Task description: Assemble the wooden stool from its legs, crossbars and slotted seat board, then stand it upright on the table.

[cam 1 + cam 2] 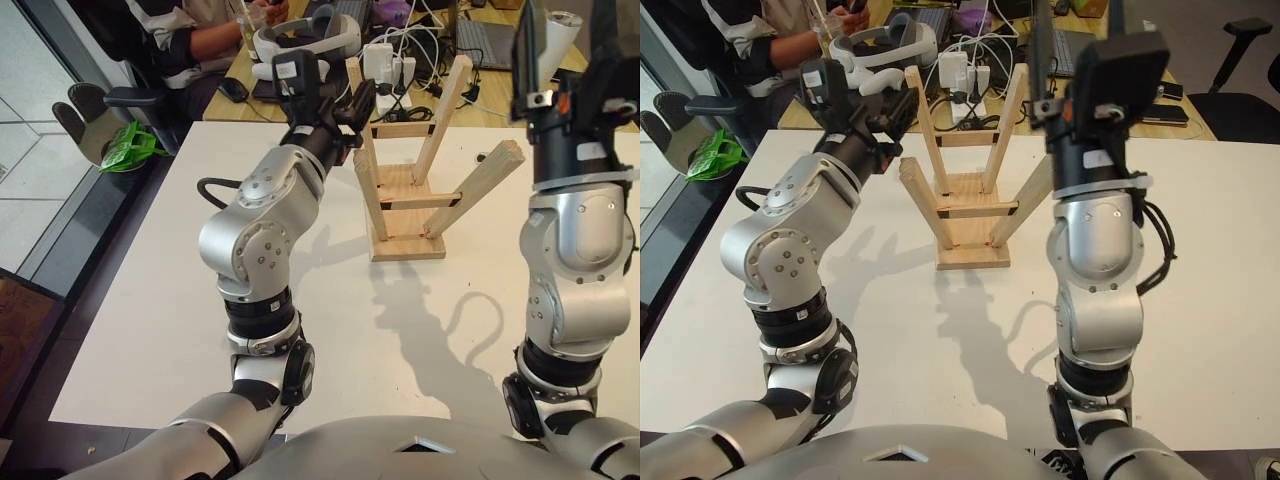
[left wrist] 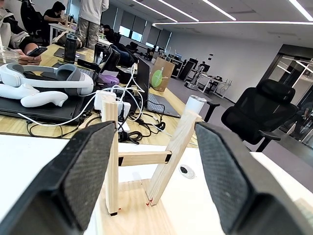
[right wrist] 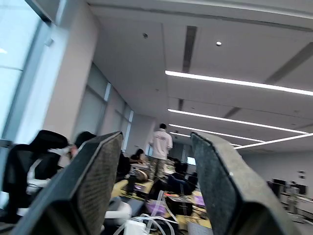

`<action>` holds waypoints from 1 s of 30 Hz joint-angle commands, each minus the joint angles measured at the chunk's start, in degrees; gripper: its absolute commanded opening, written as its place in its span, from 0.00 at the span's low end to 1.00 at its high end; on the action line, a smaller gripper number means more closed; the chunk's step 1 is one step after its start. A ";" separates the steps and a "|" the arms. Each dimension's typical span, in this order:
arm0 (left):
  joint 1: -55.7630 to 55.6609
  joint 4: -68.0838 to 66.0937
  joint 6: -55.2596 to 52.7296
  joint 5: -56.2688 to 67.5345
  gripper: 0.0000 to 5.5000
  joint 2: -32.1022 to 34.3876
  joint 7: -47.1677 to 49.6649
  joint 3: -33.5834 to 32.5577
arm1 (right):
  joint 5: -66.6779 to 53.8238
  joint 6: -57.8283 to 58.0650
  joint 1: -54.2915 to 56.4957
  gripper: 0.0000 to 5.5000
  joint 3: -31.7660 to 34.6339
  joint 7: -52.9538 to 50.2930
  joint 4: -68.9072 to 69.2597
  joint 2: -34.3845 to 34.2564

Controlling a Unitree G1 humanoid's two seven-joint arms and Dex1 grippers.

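While one stool point(image 1: 975, 258) sits inverted, four legs point(image 1: 927, 130) point up.

No legible text or numbers. The white sticker point(image 1: 1096, 158) on the right arm point(image 1: 1095, 250) and the green-marked board point(image 2: 157, 78) in the background carry print too small to read.
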State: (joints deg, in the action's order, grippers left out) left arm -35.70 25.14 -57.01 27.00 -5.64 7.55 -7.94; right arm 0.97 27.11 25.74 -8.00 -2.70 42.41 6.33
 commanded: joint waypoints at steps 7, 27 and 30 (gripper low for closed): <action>-1.50 -0.14 0.13 2.08 0.54 -0.87 2.13 -4.70 | -9.16 22.39 -12.58 0.47 3.56 2.27 -20.18 -5.53; -0.92 0.36 1.36 1.51 0.54 -0.49 3.10 -4.24 | -5.76 22.45 -15.47 0.47 -9.42 9.93 -30.45 0.08; -0.72 0.48 1.23 1.54 0.54 -0.94 3.42 -4.00 | -5.03 21.38 -16.28 0.47 -8.93 8.69 -31.86 -0.84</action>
State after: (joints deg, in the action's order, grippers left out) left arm -36.85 25.54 -55.45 28.71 -6.50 10.24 -12.36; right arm -5.08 41.56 15.23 -15.23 6.00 17.65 4.87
